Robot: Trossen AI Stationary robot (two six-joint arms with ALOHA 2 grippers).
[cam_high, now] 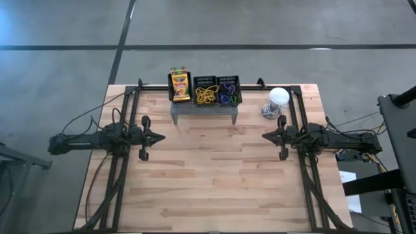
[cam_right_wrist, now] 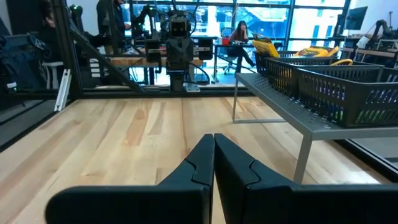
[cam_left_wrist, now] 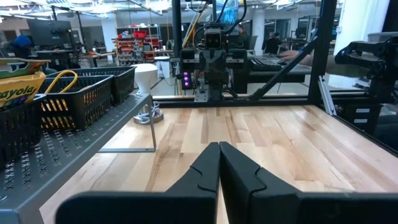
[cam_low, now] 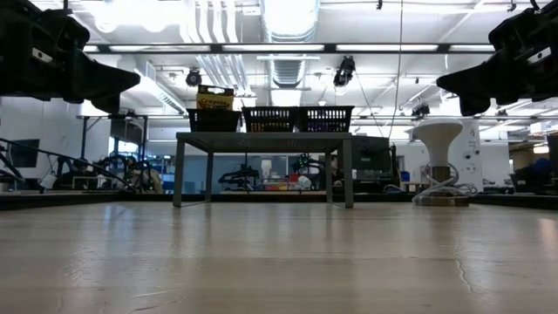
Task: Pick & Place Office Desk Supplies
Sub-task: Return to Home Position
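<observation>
You have both arms stretched well above the worktop [cam_high: 208, 188], one on each side, pointing at each other across the bare middle. The left claw [cam_high: 162, 136] sits over the left part of the worktop with its two fingers pressed together and nothing between them; the left wrist view shows the tips meeting. The right claw [cam_high: 263, 136] mirrors it on the right side, fingers likewise closed on nothing. Neither touches any supply. The grey perforated stand [cam_high: 205, 109] is at the far middle edge of the worktop, well apart from both claws, and carries three black mesh bins side by side. The left mesh bin [cam_high: 170, 91] holds a yellow-and-green crayon box [cam_high: 180, 84] standing upright and rising above the rim. The middle mesh bin [cam_high: 205, 78] holds the yellow loops [cam_high: 207, 96] in a tangle. The right mesh bin [cam_high: 229, 78] holds the purple and blue loops [cam_high: 227, 97]; you cannot make out a black loop against the dark mesh. The white ball-like object [cam_high: 278, 97] with its cable stands on the worktop to the right of the stand, just beyond the right claw.
</observation>
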